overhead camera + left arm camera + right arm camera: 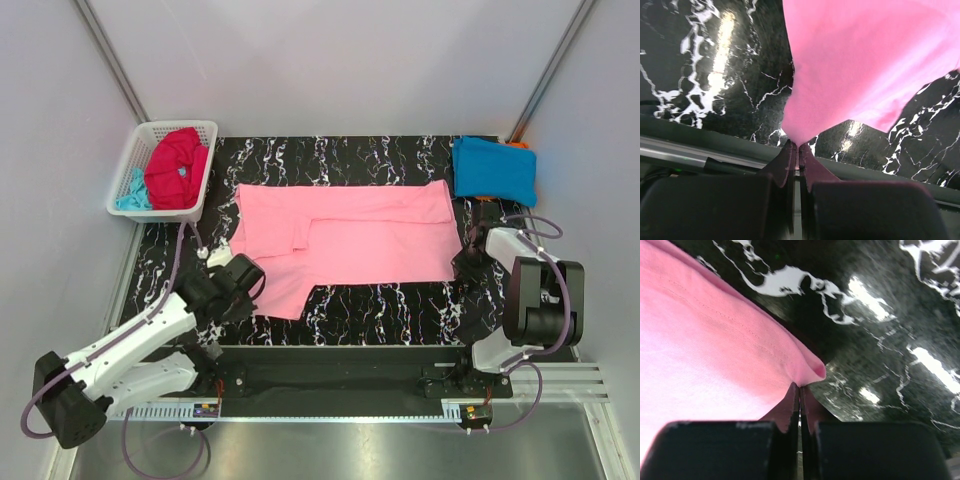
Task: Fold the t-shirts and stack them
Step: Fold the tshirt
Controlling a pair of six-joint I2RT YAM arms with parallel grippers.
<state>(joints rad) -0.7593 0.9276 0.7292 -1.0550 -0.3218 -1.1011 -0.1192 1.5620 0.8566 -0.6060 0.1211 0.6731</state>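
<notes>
Pinching the light pink t-shirt (370, 235), spread over the middle of the table (390, 302), by its near corners, with left gripper (797, 147) and right gripper (800, 387) both squeezed tight on it. Open room along the near edge. In the white basket (126, 172) at the far left corner, red t-shirt (178, 168) and aqua t-shirt (130, 196).

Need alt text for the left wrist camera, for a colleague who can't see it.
The left gripper is shut on an edge of the light pink t-shirt, which fans out from the pinch over the black marbled table.
</notes>
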